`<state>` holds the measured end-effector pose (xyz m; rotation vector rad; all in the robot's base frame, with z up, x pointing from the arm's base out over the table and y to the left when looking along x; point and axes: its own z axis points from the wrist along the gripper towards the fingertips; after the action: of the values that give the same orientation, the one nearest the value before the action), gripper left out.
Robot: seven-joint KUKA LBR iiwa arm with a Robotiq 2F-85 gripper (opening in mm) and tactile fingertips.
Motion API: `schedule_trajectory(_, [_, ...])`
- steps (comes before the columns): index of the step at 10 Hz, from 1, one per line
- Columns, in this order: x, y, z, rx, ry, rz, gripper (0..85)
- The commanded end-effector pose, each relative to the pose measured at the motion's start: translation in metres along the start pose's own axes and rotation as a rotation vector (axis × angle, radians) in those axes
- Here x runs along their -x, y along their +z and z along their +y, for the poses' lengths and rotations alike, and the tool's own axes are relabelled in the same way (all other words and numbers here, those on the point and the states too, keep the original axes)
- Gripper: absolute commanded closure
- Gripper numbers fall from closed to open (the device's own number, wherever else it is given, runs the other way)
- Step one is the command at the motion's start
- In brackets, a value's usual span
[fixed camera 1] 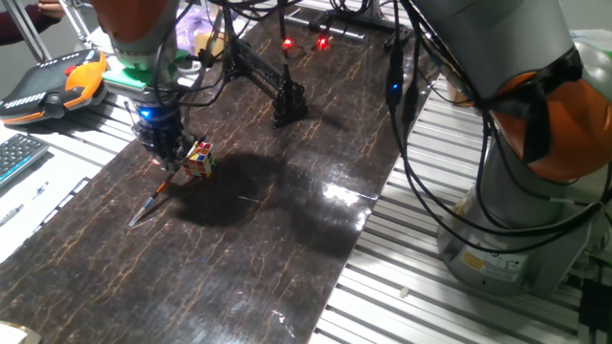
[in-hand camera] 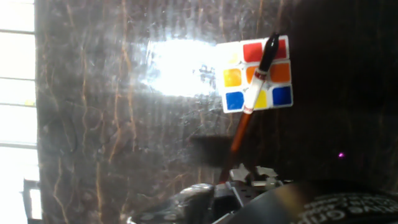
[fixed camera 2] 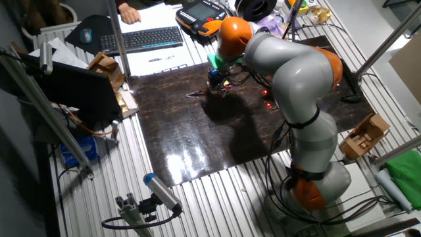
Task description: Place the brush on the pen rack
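We see the arm low over the dark table, with the brush under its gripper beside the puzzle cube.

The dark marbled table [fixed camera 1: 287,220] fills most of one fixed view, and the grey and orange arm [fixed camera 2: 289,72] bends down to its far-left part. The pen rack [fixed camera 1: 277,91] stands further back on the table, well apart from the gripper, with its slanted bar ending in a bumpy black block. The gripper [fixed camera 1: 170,158] is just beside the puzzle cube [fixed camera 1: 199,160]. The brush [fixed camera 1: 153,203] slants from the gripper down to the table, its pointed tip touching the surface. In the hand view the brush [in-hand camera: 252,99] crosses in front of the cube [in-hand camera: 256,73]. We cannot tell if the fingers are closed on the brush.
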<state>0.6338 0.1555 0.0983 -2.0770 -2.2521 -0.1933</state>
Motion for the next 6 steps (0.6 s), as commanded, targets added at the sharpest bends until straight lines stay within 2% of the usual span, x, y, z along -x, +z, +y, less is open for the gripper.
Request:
schedule_trajectory(1, [-0.0017, 0.001, 0.0015, 0.005, 0.021, 0.004, 39.7])
schedule_trajectory(3, [-0.005, 0.0036, 0.0056, 0.013, 0.073, -0.005, 28.3])
schedule_trajectory(6, [-0.0045, 0.01, 0.0104, 0.009, 0.118, 0.0, 26.0])
